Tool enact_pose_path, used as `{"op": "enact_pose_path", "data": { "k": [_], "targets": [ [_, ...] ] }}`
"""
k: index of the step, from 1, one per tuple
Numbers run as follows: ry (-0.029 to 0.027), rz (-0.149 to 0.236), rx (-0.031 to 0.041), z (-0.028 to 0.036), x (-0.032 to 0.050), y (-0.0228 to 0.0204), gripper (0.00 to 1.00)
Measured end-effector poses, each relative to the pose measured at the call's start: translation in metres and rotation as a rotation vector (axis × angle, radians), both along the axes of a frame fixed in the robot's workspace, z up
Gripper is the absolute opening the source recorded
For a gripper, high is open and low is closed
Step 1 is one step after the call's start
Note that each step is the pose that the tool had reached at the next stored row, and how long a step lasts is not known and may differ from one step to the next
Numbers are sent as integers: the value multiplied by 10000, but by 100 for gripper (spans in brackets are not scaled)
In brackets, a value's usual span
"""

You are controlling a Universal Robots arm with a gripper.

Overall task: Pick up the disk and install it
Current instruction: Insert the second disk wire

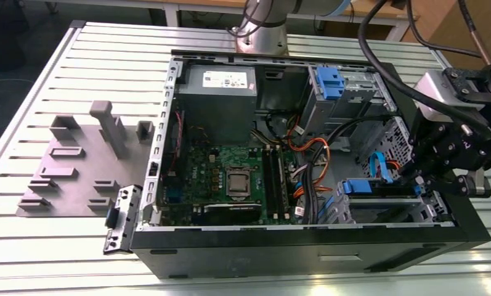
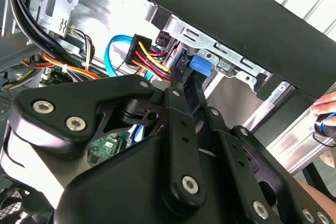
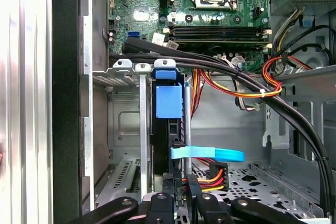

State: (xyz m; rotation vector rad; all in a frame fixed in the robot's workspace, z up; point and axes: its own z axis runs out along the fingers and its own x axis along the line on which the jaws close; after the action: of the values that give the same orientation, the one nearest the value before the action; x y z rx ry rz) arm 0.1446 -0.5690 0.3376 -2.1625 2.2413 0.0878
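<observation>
- Slatted metal bench (image 1: 48,92) carries an open tower PC case (image 1: 311,246) lying on its side; we see a grey fixture block (image 1: 81,160) on the bench, toward the exterior view's left.
- Inside the case: green motherboard (image 1: 228,179) in the middle, grey power supply box (image 1: 216,92) with a white sticker at the far end.
- Drive cage (image 1: 385,203) sits at the case's near corner, toward the exterior view's right.
- We see the disk (image 3: 169,129) standing on edge in a cage slot, blue frame tab (image 3: 168,100) on its visible end.
- Disk's long axis lies level along the slot; big tab end points toward the motherboard. How deep it is seated, we cannot tell.
- Blue flat data cable (image 3: 210,153) and a red/yellow/black power bundle (image 3: 212,174) lie just beside the disk's near end.
- Pincer (image 3: 178,195) sits right at the disk's near edge, black linkage either side of it in the first wrist view.
- Pincer (image 2: 181,85) fingers look drawn close together at a small blue tab in the second wrist view, but whether they are clamped on the disk or merely touching it, we cannot tell.
- A person's hand (image 2: 325,111) shows outside the case wall.
</observation>
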Motion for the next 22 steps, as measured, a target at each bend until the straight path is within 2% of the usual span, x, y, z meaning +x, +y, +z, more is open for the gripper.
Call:
{"op": "enact_pose_path", "data": {
  "k": [22],
  "targets": [
    [-1, 0, -8, -34, 0, 0, 24]
  ]
}}
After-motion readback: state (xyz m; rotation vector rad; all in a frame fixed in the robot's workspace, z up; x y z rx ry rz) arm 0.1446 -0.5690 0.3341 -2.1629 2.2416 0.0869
